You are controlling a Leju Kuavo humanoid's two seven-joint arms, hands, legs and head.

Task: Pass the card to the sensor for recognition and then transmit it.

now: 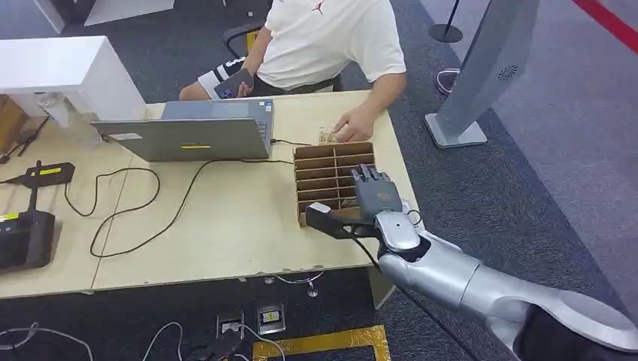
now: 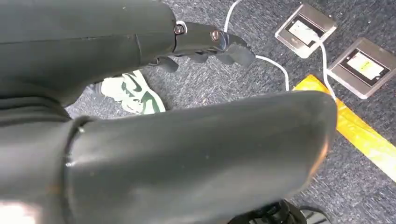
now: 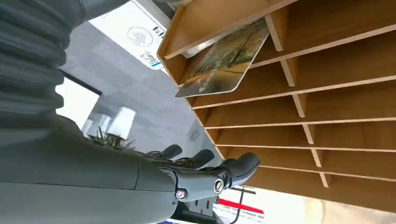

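A card [image 3: 224,58] printed with a landscape picture leans in an end slot of the wooden slotted rack [image 3: 327,98]. In the head view the rack [image 1: 331,167] stands on the table's right part. My right hand [image 1: 370,199] hovers over its near end, fingers spread and holding nothing, and the right wrist view shows its dark fingers [image 3: 205,161] apart from the card. My left hand [image 2: 205,42] hangs beside my body over the floor with nothing in it. Two black sensor devices [image 1: 26,237] [image 1: 49,174] lie at the table's far left.
A person sits behind the table with one hand on a card [image 1: 328,137] just beyond the rack. An open laptop [image 1: 192,135] and loose black cables [image 1: 128,218] occupy the middle of the table [image 1: 226,248]. A grey kiosk stand [image 1: 481,75] rises on the right.
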